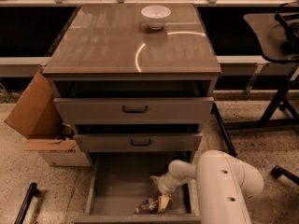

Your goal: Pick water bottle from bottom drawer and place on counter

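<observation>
The water bottle (146,206) lies on its side near the front wall of the open bottom drawer (117,181), its clear body and red-and-white label dimly visible. My gripper (159,191) is down inside the drawer, just right of and above the bottle. Its fingers are spread: one fingertip (163,203) is beside the bottle's right end and the other points back towards the drawer's rear. The gripper is open and holds nothing. The counter (107,45) is the glossy grey-brown top of the cabinet, with a curved glare.
A white bowl (155,16) stands at the back of the counter. Two upper drawers with black handles (134,109) are partly pulled out above the bottom drawer. A cardboard box (42,125) sits to the cabinet's left. A dark side table (273,31) stands to its right.
</observation>
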Robot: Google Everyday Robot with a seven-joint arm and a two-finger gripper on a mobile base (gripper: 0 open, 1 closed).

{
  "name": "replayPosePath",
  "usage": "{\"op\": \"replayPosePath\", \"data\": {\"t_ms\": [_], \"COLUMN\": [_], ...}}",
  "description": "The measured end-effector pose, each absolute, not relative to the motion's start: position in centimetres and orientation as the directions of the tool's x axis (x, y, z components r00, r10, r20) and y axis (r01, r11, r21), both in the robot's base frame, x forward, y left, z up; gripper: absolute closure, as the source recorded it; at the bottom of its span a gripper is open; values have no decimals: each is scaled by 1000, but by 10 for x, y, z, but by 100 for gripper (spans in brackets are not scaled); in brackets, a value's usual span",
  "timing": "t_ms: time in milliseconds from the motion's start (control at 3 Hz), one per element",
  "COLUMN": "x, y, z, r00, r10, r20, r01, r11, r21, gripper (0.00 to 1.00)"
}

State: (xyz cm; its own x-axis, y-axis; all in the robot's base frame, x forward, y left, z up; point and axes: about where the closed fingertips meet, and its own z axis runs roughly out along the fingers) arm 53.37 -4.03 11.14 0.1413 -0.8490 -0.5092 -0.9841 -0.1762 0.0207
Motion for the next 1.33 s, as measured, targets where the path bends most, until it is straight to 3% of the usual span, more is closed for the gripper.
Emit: {"op": "replayPosePath", "data": {"t_ms": [333, 1333], "x": [531, 525], "y": [-39, -36], "z": [108, 121], "r00": [142, 147], "r10": [-846, -812], "r20": [-514, -565], "r01": [-983, -983], "r11": [-180, -186], "r21": [25, 11], "gripper": [18, 88]}}
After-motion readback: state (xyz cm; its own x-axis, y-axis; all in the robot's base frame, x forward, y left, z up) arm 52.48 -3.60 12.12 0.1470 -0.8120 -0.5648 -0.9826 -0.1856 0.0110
